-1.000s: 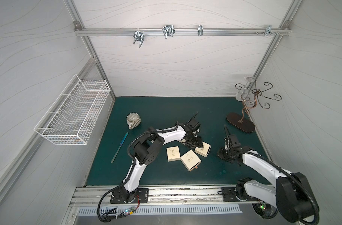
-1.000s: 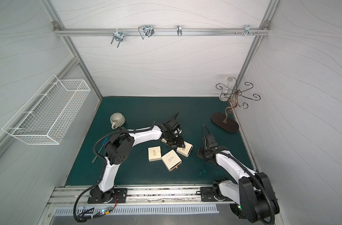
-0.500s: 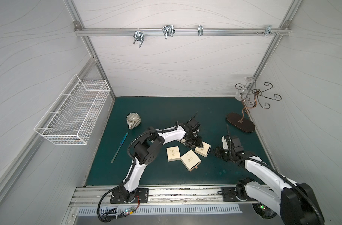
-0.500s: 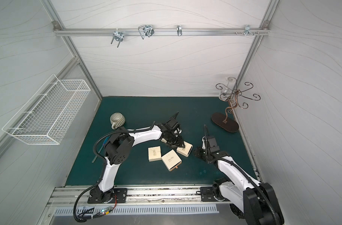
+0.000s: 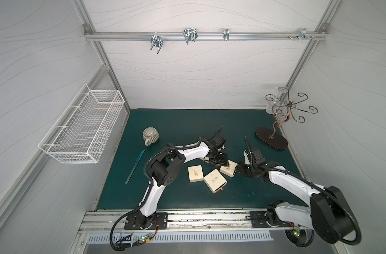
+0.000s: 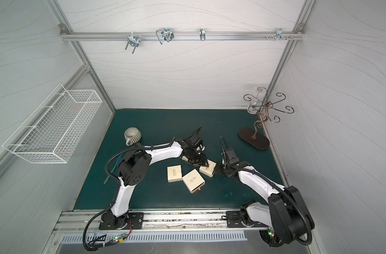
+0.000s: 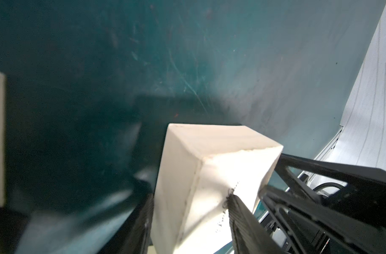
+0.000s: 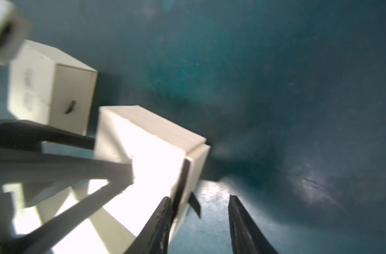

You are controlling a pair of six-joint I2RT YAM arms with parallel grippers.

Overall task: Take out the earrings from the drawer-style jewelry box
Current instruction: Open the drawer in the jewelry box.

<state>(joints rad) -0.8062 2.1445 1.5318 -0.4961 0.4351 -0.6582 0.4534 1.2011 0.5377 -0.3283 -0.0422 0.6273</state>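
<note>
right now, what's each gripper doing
left gripper: closed on the cream box
right gripper: open, at the box's pull tab

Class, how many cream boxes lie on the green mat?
3. One cream box sits between the fingers of the left gripper; a second lies nearer the front rail; a third beside it. Arms may hide more.

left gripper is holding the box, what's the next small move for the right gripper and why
Probably close the right gripper on the dark pull tab: its jaws stand open with the tab between them, the drawer barely out, and the left gripper clamps the cream box.
</note>
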